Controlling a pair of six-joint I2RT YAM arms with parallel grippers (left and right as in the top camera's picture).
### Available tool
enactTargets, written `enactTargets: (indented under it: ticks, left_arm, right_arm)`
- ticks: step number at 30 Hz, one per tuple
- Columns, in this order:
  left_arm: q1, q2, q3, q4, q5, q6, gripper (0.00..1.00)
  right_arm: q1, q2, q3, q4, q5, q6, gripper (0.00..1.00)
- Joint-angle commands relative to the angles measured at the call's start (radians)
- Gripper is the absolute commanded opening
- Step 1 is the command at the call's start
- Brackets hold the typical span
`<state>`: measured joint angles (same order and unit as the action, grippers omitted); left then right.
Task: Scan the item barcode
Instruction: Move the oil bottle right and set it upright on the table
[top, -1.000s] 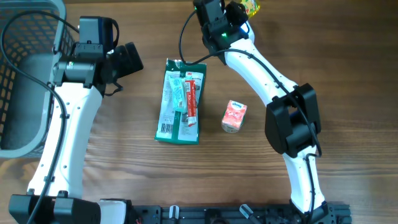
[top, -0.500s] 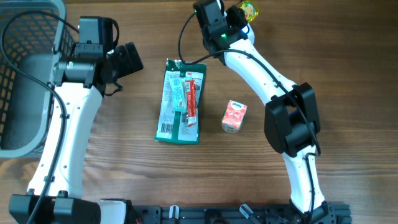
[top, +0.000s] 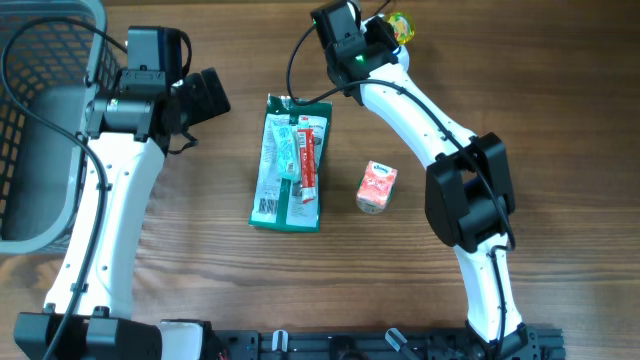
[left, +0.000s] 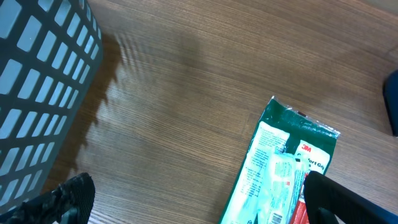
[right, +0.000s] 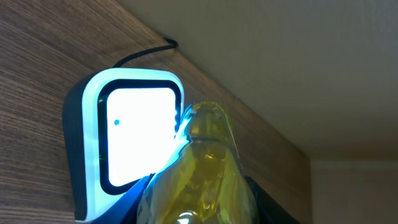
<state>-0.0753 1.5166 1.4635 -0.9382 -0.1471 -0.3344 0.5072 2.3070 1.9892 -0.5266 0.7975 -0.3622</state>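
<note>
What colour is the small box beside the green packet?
The box is mostly pinkish red with some white; the overhead view shows it best.

I'm holding yellow translucent item (right: 205, 168), narrow end sitting right at scanner (right: 134, 137) rim, scanner lying flat, window glowing white, cyan edge lighting up

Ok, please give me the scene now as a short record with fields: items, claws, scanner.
held item: yellow glossy plastic packet, in right claw
reader: dark-framed scanner, white window lit, packet partly in front of it
left claw: open, empty
on wooden table: flat green package; small pink carton
far left: grey mesh basket
</note>
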Motion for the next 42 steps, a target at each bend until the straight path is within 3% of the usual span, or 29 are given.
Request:
enactTargets:
  ticks: [1, 8, 15, 21, 27, 35, 42]
  left_arm:
    - [0.005, 0.003, 0.008, 0.003, 0.008, 0.013, 1.00]
    - [0.005, 0.003, 0.008, 0.003, 0.008, 0.013, 1.00]
    - [0.005, 0.003, 0.008, 0.003, 0.008, 0.013, 1.00]
    - [0.005, 0.003, 0.008, 0.002, 0.008, 0.013, 1.00]
    - [0.005, 0.003, 0.008, 0.002, 0.008, 0.013, 1.00]
    - [0.005, 0.003, 0.008, 0.003, 0.008, 0.013, 1.00]
    - [0.005, 0.003, 0.008, 0.003, 0.008, 0.013, 1.00]
  right_arm:
    - [0.000, 0.002, 0.000, -0.002, 0.026, 0.055, 0.04]
    - [-0.012, -0.179, 0.000, -0.056, -0.034, 0.180, 0.04]
    - [-0.088, -0.394, 0.000, -0.369, -0.160, 0.507, 0.04]
    - [-0.274, -0.450, -0.001, -0.749, -0.328, 0.710, 0.04]
    - [-0.518, -0.432, -0.002, -0.942, -0.620, 0.758, 0.04]
    - [-0.680, -0.431, -0.129, -0.909, -0.642, 0.755, 0.04]
    - [-0.685, -0.431, -0.334, -0.711, -0.642, 0.755, 0.04]
